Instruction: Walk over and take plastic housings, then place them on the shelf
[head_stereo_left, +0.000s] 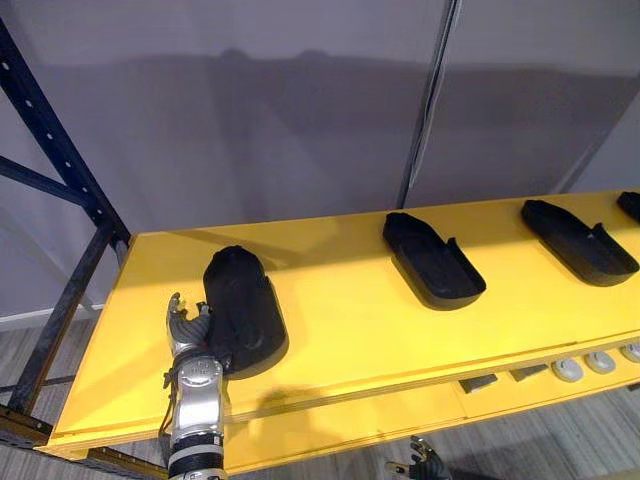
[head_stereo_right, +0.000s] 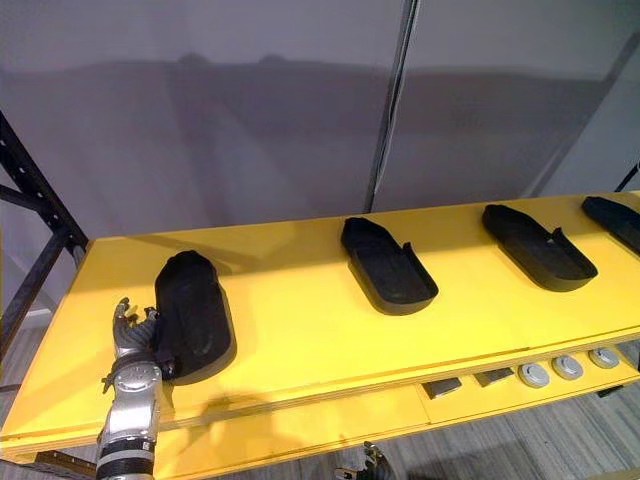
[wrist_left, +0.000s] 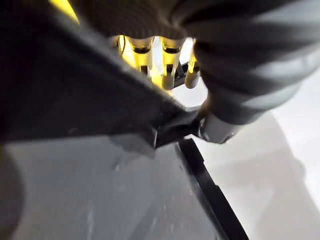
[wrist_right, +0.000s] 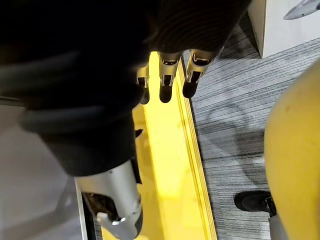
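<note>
1. Housing (head_stereo_left: 245, 305): open side up, resting on the yellow shelf (head_stereo_left: 350, 335). Its long axis runs straight away from the left hand (head_stereo_left: 188, 330), and its left long side lies beside the hand.
2. Left hand: beside the housing's left side, with the fingers clear of it and the thumb against its rim. Judged next move: stay at the housing.
3. Right hand (wrist_right: 170, 82): low and well apart from the housing, fingers relaxed, holding nothing.
4. Hidden: the thumb contact under the housing. The next housing (head_stereo_left: 432, 260) lies well off toward the right hand's side.
</note>
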